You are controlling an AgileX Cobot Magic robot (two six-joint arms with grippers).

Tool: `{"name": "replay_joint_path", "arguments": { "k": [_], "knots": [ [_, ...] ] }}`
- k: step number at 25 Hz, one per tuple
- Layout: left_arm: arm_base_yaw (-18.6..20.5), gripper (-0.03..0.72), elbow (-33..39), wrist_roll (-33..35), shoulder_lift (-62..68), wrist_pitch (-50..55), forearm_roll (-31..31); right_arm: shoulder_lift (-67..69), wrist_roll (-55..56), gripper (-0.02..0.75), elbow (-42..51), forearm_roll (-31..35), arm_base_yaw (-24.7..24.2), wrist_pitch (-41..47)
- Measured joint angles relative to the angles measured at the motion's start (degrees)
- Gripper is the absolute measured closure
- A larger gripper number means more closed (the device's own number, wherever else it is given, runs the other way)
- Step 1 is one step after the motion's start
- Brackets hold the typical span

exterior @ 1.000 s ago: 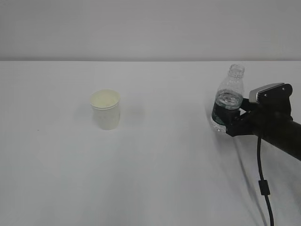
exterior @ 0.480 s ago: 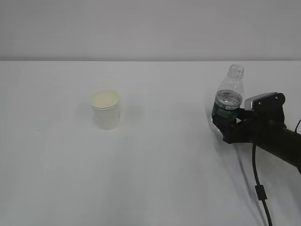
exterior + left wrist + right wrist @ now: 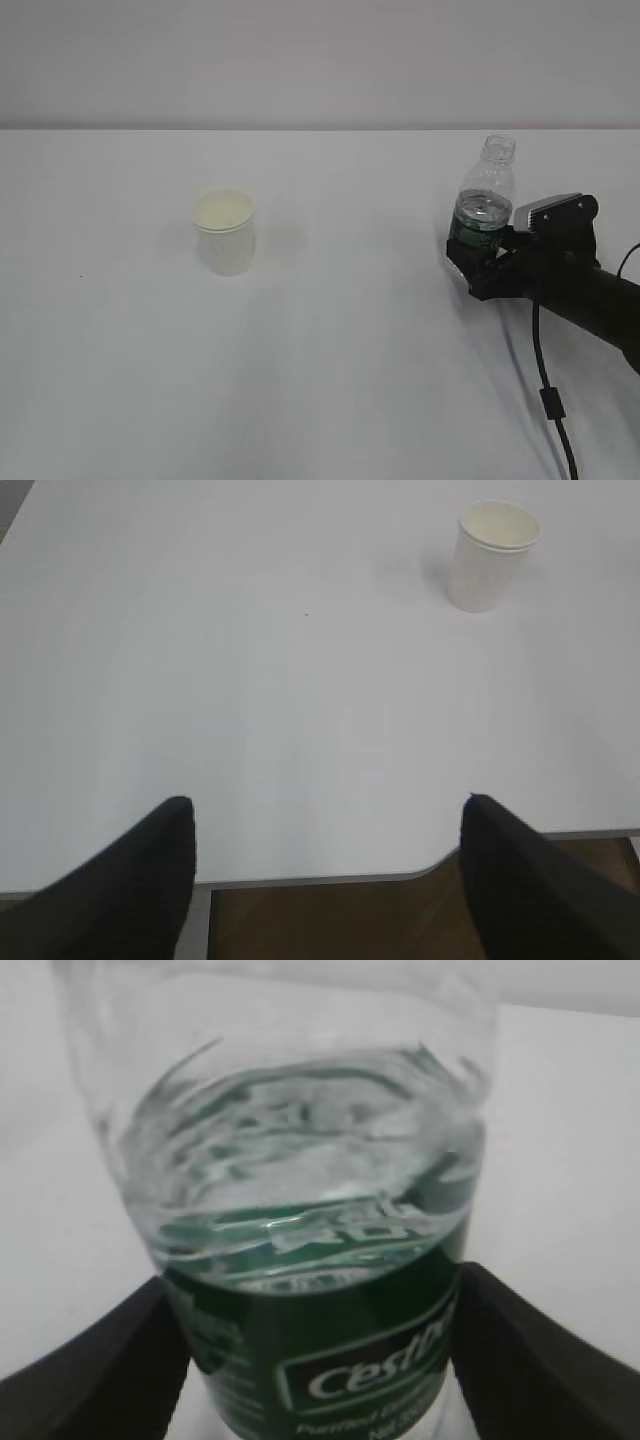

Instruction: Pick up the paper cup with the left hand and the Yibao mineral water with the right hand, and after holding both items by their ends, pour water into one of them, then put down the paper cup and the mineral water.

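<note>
The right arm's fingers (image 3: 468, 262) stand wide apart on either side of the Yibao mineral water (image 3: 482, 210), at its green label; whether they actually press the upright bottle is hard to tell. The left arm's fingers (image 3: 325, 870) hang spread wide and empty over the white counter's (image 3: 250, 700) near edge, the paper cup (image 3: 490, 555) upright well ahead of them to the right.

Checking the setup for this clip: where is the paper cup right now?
The paper cup stands upright on the white table, left of centre in the exterior view, far from the water bottle on the right. The left wrist view shows it alone at upper right.
</note>
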Motion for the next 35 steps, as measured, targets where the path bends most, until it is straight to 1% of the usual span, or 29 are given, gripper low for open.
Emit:
{"name": "replay_joint_path", "arguments": {
  "k": [7,8,11,14,21,29,35],
  "knots": [
    [0.0,0.096,0.0,0.0,0.0,0.0,0.0,0.3,0.2,0.151,0.0,0.0,0.0,-0.5],
    [0.0,0.096,0.0,0.0,0.0,0.0,0.0,0.3,0.2,0.161,0.0,0.0,0.0,-0.5],
    [0.0,0.096,0.0,0.0,0.0,0.0,0.0,0.3,0.8,0.224,-0.1,-0.9,0.0,-0.5],
    [0.0,0.096,0.0,0.0,0.0,0.0,0.0,0.3,1.5,0.262,-0.1,-2.0,0.0,-0.5],
    [0.0,0.096,0.0,0.0,0.0,0.0,0.0,0.1,1.8,0.273,-0.1,-4.7,0.0,-0.4],
    [0.0,0.096,0.0,0.0,0.0,0.0,-0.2,-5.6,2.0,0.273,0.0,-6.6,0.0,6.3],
    [0.0,0.096,0.0,0.6,0.3,-0.4,-1.3,-9.5,3.1,0.274,0.0,-8.4,0.0,7.2]
  ]
}}
